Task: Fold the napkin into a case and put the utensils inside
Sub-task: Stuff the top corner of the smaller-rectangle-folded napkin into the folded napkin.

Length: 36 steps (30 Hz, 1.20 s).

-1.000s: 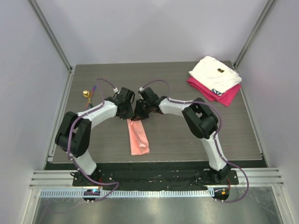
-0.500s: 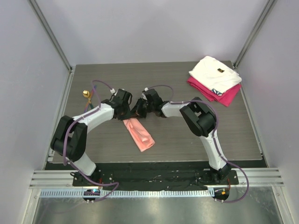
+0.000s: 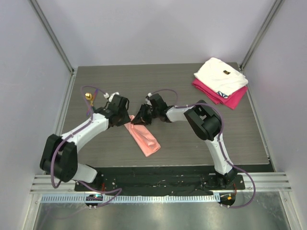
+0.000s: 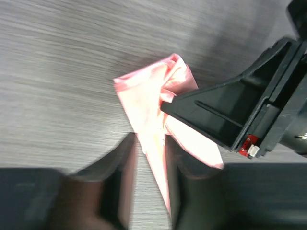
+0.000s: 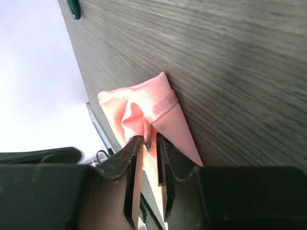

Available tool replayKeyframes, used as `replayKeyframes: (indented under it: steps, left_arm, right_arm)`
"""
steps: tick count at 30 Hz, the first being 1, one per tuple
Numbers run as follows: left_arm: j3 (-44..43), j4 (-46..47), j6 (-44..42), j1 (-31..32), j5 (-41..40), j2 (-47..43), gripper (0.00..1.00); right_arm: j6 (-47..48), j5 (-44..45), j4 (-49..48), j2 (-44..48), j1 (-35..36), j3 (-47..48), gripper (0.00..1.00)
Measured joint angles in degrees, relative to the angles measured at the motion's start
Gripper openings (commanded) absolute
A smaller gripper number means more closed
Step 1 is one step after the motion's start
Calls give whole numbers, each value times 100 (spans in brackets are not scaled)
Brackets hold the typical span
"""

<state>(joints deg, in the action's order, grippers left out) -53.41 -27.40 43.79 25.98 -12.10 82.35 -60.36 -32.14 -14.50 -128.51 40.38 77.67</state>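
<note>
Jaws on the right gripper sit slightly parted around a bunched fold of the napkin at its 11 o'clock end. The left gripper hovers above that end, parted, gripping nothing. Folded narrow, the cloth trails toward 5 o'clock.

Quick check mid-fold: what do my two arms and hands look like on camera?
Both the left arm and right arm have white shells, bulky black joints and looping purple cables. The left hand and right hand are black, with flat tapered fingers.
</note>
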Motion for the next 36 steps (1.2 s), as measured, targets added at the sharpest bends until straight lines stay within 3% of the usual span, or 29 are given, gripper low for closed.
replayKeyframes:
  steps: [5, 8, 16, 23, 32, 35, 36]
  left_arm:
    - [531, 107, 251, -385, -74, -732, 9]
    - [680, 114, 280, -667, 7, -549, 4]
    - [682, 643, 374, -859, 529, 535, 2]
    - [715, 1172, 455, -841, 789, 780, 0]
    - [909, 1381, 485, -841, 807, 647, 2]
    - [922, 1217, 411, -841, 802, 540, 9]
    - [929, 1104, 369, -837, 789, 452, 17]
  right_arm:
    - [293, -13, 234, 55, 31, 48, 27]
    - [463, 7, 391, 61, 70, 120, 23]
    - [693, 87, 809, 61, 199, 299, 8]
    - [726, 186, 1010, 61, 323, 492, 5]
    - [647, 260, 820, -85, 420, 511, 13]
    - [713, 223, 793, -98, 415, 516, 24]
    - [769, 214, 798, -87, 415, 520, 29]
